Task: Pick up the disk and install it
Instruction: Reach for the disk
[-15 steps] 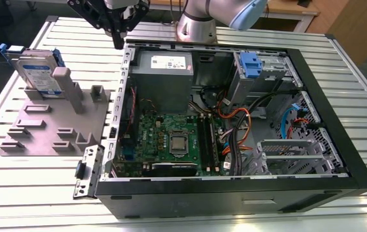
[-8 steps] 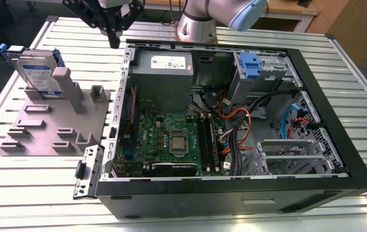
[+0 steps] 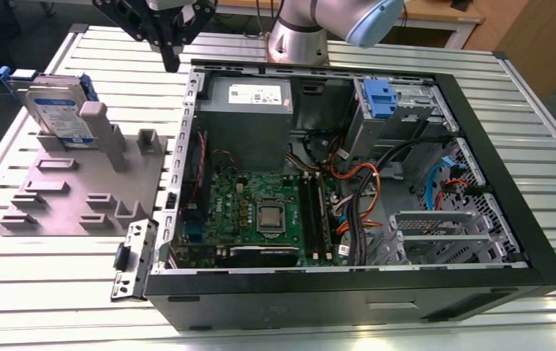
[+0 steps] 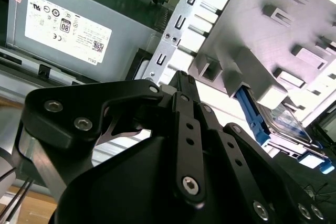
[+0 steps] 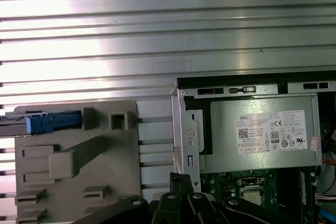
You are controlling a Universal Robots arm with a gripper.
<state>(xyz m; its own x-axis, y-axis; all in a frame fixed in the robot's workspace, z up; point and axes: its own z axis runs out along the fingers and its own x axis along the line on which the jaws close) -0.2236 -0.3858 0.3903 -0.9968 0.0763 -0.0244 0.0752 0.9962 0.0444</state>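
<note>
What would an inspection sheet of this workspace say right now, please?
Surface: slatted metal table, bearing a grey fixture plate and an open computer case.
Job's things: disk stands upright in the fixture plate, untouched.
Clutter: blue-tabbed carrier inside the case.
Grippers: gripper shut, empty, hovering near the case's corner.
Cables: orange, blue and black cables inside the case.
Surroundings: wooden furniture behind the table.

bright overhead light. the slatted metal table [image 5: 157, 19] just outside the computer case [image 5: 220, 82] glares near white in the first wrist view; inside the case it is dimmer. the gripper [image 4: 181, 77], near the case's corner, looks dark and faintly glossy.
</note>
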